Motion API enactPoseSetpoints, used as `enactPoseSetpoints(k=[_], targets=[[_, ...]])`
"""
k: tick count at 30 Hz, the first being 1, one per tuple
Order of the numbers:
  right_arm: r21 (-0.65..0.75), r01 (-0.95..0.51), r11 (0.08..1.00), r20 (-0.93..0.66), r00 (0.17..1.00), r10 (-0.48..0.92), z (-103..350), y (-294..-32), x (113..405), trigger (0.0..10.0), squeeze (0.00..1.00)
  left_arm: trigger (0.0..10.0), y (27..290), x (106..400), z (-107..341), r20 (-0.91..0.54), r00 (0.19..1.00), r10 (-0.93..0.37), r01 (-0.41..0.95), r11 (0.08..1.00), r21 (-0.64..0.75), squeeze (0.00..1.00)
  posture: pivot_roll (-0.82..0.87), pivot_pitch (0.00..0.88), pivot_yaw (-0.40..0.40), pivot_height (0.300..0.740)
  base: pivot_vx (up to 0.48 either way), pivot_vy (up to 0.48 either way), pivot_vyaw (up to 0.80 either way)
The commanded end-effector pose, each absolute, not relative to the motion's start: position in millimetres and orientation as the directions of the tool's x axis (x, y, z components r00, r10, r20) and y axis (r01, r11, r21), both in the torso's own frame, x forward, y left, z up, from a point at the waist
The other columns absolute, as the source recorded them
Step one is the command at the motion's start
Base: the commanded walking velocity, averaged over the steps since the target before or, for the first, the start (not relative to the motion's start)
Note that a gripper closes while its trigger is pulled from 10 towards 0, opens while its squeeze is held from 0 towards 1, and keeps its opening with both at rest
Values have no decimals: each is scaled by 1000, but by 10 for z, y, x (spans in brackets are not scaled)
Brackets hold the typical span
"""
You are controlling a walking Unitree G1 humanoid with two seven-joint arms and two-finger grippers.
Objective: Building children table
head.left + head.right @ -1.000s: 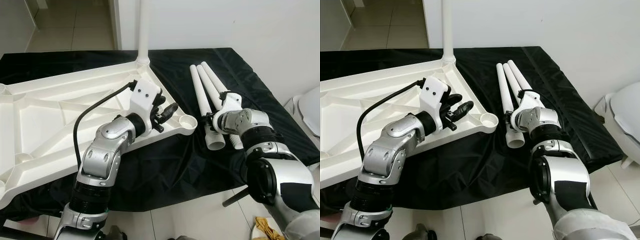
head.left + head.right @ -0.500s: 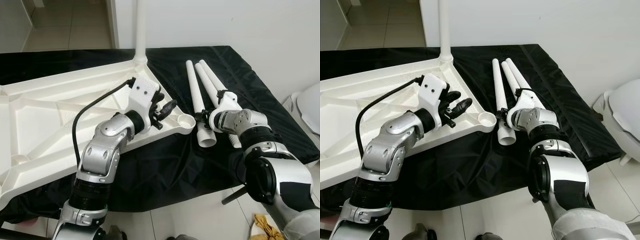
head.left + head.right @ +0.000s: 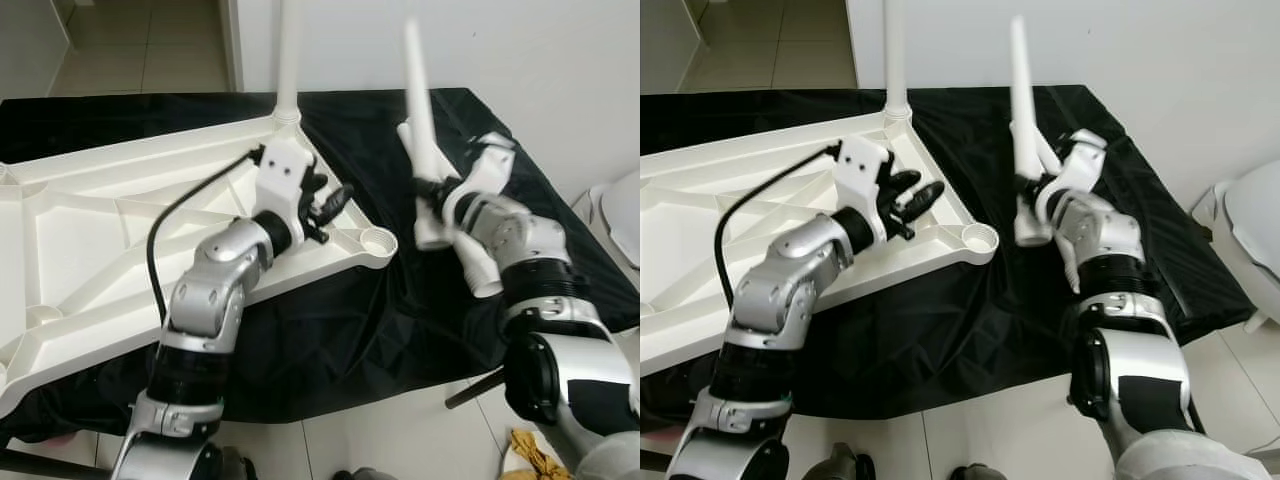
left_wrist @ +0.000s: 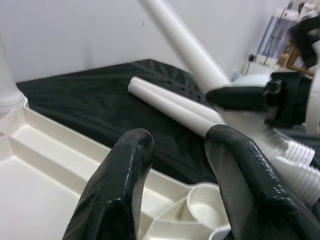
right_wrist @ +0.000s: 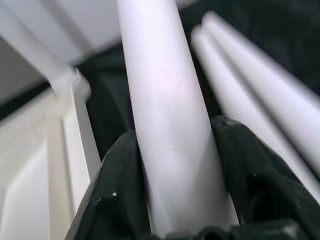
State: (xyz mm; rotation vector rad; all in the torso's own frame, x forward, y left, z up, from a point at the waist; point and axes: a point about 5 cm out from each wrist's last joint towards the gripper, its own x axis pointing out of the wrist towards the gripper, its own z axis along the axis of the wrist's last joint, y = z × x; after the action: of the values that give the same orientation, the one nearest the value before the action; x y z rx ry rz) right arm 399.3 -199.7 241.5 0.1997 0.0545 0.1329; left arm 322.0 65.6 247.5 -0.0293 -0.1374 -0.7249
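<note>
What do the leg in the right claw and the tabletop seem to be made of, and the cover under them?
Leg in the right claw: probably molded plastic, smooth matte white.
Tabletop: likely the same, cream with molded ribs and a threaded socket.
Cover: thin black fabric or sheeting, wrinkled with a slight sheen.

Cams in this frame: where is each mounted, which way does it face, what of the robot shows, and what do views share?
Left and right eye views: head stereo pair, looking forward and down at the upturned tabletop on the black cloth; both silver arms show.
Left wrist view: along the open left gripper at the empty corner socket.
Right wrist view: along the right gripper, shut on the raised leg.
Shared: the raised leg, the two loose legs and the mounted leg.
</note>
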Motion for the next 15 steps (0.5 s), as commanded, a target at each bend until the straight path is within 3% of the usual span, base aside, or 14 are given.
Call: enactPoseSetpoints(k=[1,4,9,10,15], targets=[[215,-137,967,18,990,137,2456,-2051,3963,10000,0,10000,644,3232,2493,143,728,-670,674,738,25,0,-61,71,-53,740,0,0,0],[210,-162,964,99,985,144,2468,-2042,3912,10000,0,10000,645,3254,2524,146,723,-675,676,735,49,0,-54,63,-41,740,0,0,0],[226,-345,911,204,931,302,2357,-1825,3720,10000,0,10000,652,3261,2590,175,701,-692,699,715,25,20,-49,59,-22,740,0,0,0],[225,-415,882,254,898,358,2314,-1753,3621,10000,0,10000,662,3250,2612,186,684,-705,718,696,-7,1000,-49,55,-16,740,0,0,0],[210,-531,821,314,832,458,2185,-1648,3418,10000,0,10000,692,3219,2699,235,645,-727,759,645,-87,1000,-56,43,-4,740,0,0,0]])
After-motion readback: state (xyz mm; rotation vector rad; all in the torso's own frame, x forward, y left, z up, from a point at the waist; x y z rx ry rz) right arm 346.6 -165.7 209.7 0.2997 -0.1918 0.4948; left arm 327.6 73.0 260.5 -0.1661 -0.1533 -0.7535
